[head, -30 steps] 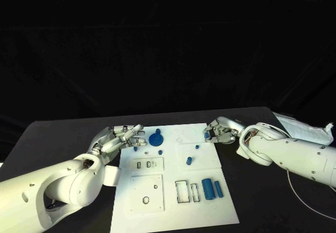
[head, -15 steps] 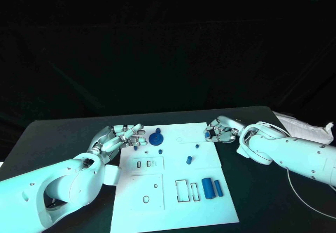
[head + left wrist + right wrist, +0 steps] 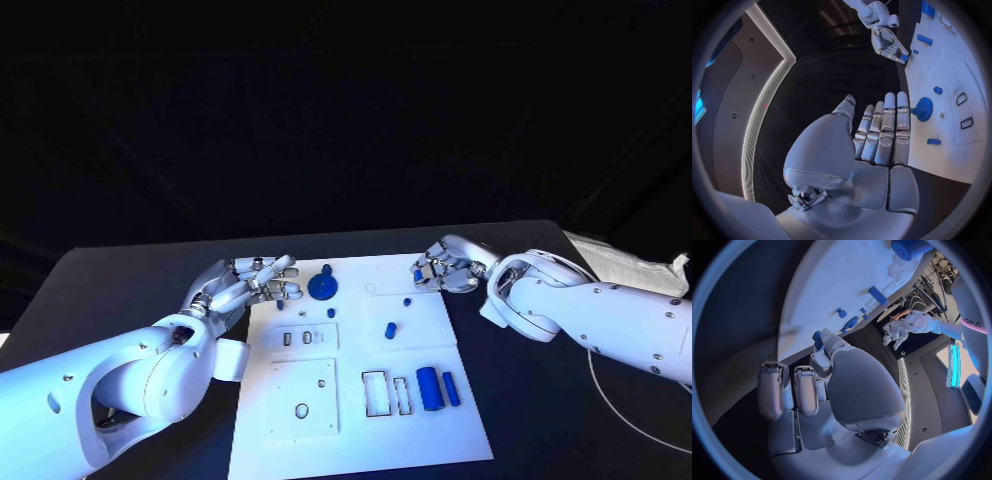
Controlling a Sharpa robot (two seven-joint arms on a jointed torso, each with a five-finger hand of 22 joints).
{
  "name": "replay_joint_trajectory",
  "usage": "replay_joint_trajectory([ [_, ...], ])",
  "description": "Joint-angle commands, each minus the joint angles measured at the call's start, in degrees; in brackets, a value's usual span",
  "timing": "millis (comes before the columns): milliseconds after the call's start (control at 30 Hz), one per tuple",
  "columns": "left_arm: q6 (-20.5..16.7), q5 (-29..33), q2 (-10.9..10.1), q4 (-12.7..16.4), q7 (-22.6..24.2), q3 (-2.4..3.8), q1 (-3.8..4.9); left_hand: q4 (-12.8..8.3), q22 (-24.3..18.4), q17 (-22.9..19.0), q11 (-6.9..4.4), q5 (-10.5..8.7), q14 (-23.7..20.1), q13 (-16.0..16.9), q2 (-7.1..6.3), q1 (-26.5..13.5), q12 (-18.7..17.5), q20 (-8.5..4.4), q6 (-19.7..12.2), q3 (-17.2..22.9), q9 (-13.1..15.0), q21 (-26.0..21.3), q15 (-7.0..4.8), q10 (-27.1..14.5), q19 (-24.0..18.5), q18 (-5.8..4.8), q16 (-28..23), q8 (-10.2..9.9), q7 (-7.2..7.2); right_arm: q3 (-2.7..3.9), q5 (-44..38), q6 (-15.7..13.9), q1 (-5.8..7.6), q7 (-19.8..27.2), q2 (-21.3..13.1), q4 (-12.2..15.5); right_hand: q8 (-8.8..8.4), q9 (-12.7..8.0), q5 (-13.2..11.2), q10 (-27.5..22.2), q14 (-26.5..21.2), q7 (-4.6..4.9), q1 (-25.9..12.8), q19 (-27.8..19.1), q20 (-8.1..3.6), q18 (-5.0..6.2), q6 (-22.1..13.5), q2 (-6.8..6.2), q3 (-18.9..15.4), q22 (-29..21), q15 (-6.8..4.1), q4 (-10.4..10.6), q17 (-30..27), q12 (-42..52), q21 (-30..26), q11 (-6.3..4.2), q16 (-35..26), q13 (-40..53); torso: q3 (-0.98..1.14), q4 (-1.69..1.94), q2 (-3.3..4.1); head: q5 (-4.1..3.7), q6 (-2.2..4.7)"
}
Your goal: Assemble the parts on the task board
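Note:
The white task board (image 3: 361,415) lies in the middle of the black table. On it are a blue gear (image 3: 320,288), a small blue part (image 3: 408,300), another (image 3: 389,328) and two blue cylinders (image 3: 437,387). My left hand (image 3: 245,285) hovers at the board's far left corner with its fingers apart and nothing in them; the gear (image 3: 923,108) lies just beyond its fingertips. My right hand (image 3: 447,270) is at the far right corner, fingers curled. In the right wrist view its thumb and a finger pinch a small dark blue part (image 3: 817,339).
Rectangular slots (image 3: 385,392) and small holes (image 3: 300,411) mark the board's near half. A crumpled white sheet (image 3: 635,265) lies at the table's far right, with a thin white cable (image 3: 606,390) in front of it.
My right hand has shifted slightly to the left and up. The left hand and the parts on the board have stayed put.

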Motion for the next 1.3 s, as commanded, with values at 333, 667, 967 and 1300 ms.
replay_joint_trajectory([
  [333, 1.9, 0.2, 0.0, -1.5, 1.6, 0.03, 0.01, -0.4, -0.1, 0.1, 0.44, -0.24, -0.3, -0.1, 0.17, 0.5, -0.3, 0.12, 0.1, 0.0, -0.1, 0.0, 0.12, 0.0, 0.1, 0.11, -0.4, -0.4, 0.12, 0.06, -2.5, -2.8, 1.37, -14.8, 4.3, 10.3, -0.14, 0.2, 0.1, 0.9, 3.9, -0.25, -0.1, -0.1, -0.43, -0.96, 0.4, 1.6, 1.1, 2.0, -0.58, -0.5, 5.3, -1.0, 0.0, -0.89, -0.3, -0.9, -0.52, 0.43, -0.29, 1.24, -0.49],
  [667, 1.9, 0.6, -0.1, -2.9, 1.9, 0.04, 0.03, -0.5, -0.1, 0.1, 0.4, -0.25, -0.3, -0.1, 0.23, 0.7, -0.3, 0.12, 0.1, 0.1, -0.1, 0.0, 0.12, 0.0, 0.1, 0.11, -0.4, -0.4, 0.04, -0.24, -11.8, -0.9, -1.31, -20.2, 12.3, 10.4, -0.44, 0.2, 1.9, 0.9, 3.8, -0.19, -1.3, -0.2, -0.45, -0.91, 0.4, 0.69, 1.8, 1.8, -0.58, -1.1, 4.7, -1.9, -0.1, -0.87, -0.8, -1.4, -0.99, 0.84, -0.34, 2.41, -1.02],
  [967, 1.8, 0.6, -0.4, -2.9, 1.9, 0.04, 0.04, -0.6, -0.1, 0.2, 0.4, -0.26, -0.3, -0.1, 0.23, 0.7, -0.3, 0.11, 0.1, 0.1, -0.1, 0.0, 0.11, 0.0, 0.1, 0.12, -0.4, -0.4, 0.03, -0.33, -16.7, 0.1, -3.8, -21.4, 16.5, 9.2, -0.59, 0.2, 1.9, 0.6, 3.8, -0.12, -1.7, -0.3, -0.46, -0.86, 0.3, 0.34, 2.0, 1.6, -0.56, -1.3, 4.4, -2.5, -0.2, -0.83, -0.9, -1.9, -1.24, 1.01, -0.31, 3.11, -1.61],
  [1300, 1.9, 0.6, -0.6, -2.8, 1.9, 0.05, 0.05, -0.6, -0.1, 0.2, 0.4, -0.26, -0.3, -0.1, 0.23, 0.7, -0.3, 0.11, 0.1, 0.1, -0.1, 0.0, 0.11, 0.0, 0.1, 0.12, -0.4, -0.4, 0.04, -0.43, -18.7, 0.8, -5.17, -21.4, 18.3, 8.6, -0.63, 0.2, 2.0, 0.7, 3.8, -0.12, -2.1, -0.4, -0.45, -0.83, 0.3, 0.0, 2.1, 1.4, -0.55, -1.5, 4.5, -2.5, -0.3, -0.82, -0.9, -1.8, -1.07, 0.85, -0.3, 3.84, -2.22],
])
